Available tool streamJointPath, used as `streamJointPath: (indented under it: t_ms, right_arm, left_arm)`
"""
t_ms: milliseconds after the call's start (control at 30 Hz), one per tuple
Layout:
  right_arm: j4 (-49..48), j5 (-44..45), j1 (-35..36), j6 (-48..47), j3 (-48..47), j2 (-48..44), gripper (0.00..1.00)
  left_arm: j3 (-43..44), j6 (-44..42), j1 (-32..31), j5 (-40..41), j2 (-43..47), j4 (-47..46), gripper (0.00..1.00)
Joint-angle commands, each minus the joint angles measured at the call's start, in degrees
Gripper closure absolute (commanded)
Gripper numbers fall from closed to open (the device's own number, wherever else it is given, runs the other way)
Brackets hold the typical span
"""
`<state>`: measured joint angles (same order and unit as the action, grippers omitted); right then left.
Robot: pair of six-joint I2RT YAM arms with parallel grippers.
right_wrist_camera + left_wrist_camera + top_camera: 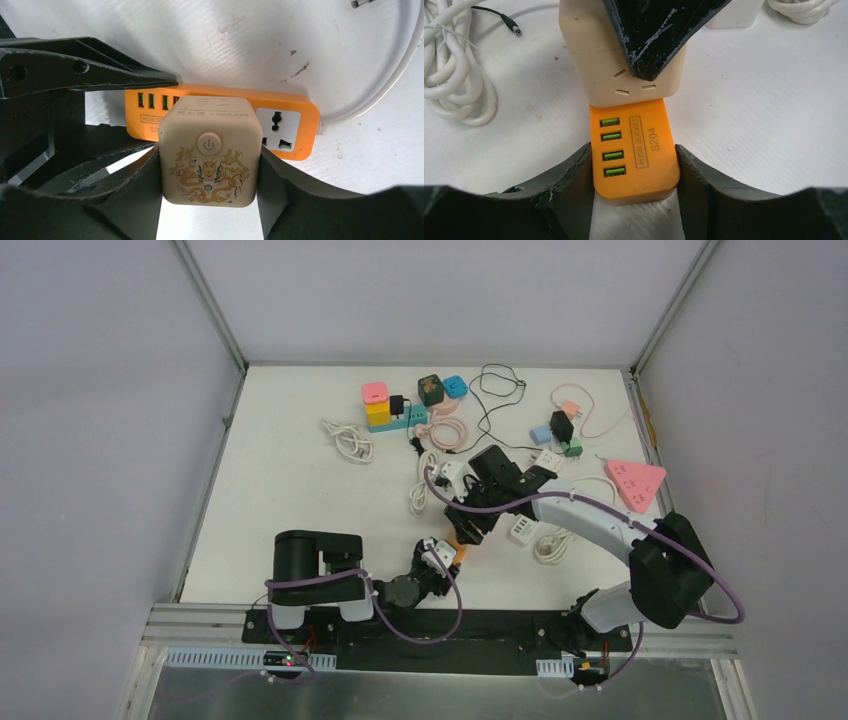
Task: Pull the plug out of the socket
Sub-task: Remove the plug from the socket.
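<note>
Two grips confirmed. L gripper [633, 162] clenched on USB end of orange socket strip [651, 145]. R gripper [209, 157] clamped on sides of beige dragon-print plug cube [210, 175], cube seated on strip. Top view: assy near table [300, 490] front edge, approx 6 o'clock of ctr. White cable coil [454, 80] at 10 o'clock of strip, L wrist view.

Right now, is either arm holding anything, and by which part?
Yes, both. The left fingers clamp the orange socket strip by the long sides of its USB end; the right fingers clamp the beige dragon-printed cube adapter by two opposite sides.
</note>
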<state>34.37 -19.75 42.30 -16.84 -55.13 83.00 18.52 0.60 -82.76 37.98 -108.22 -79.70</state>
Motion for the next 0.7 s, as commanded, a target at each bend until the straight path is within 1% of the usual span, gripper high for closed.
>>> streamJointPath:
  t_ms: [0, 133, 300, 400, 500, 667]
  right_arm:
    - [2.0, -4.8, 4.7, -2.0, -0.4, 0.7, 1.00]
    - [2.9, -2.0, 4.2, -2.4, -1.4, 1.4, 1.00]
    - [3.4, -2.2, -2.1, -2.1, -1.1, -0.6, 1.00]
    - [3.2, -1.9, -3.6, -1.9, -1.1, -1.2, 1.00]
    - [3.6, -4.0, -3.0, -2.0, -1.4, 0.0, 1.00]
    - [3.5, -6.2, 1.8, -3.5, -1.0, 0.3, 1.00]
  left_arm:
    - [-0.4, 2.6, 0.6, -0.8, -0.3, -1.6, 1.00]
    - [-0.7, 2.8, 0.6, -0.7, -0.1, -1.5, 1.00]
    - [-0.5, 2.4, 0.7, -1.7, 0.1, -1.6, 1.00]
    - [-0.1, 2.1, 0.8, -2.7, 0.1, -1.6, 1.00]
    - [0.4, 1.9, 1.0, -3.5, -0.2, -1.5, 1.00]
    - [0.4, 2.4, 1.3, -3.6, -0.5, -1.5, 1.00]
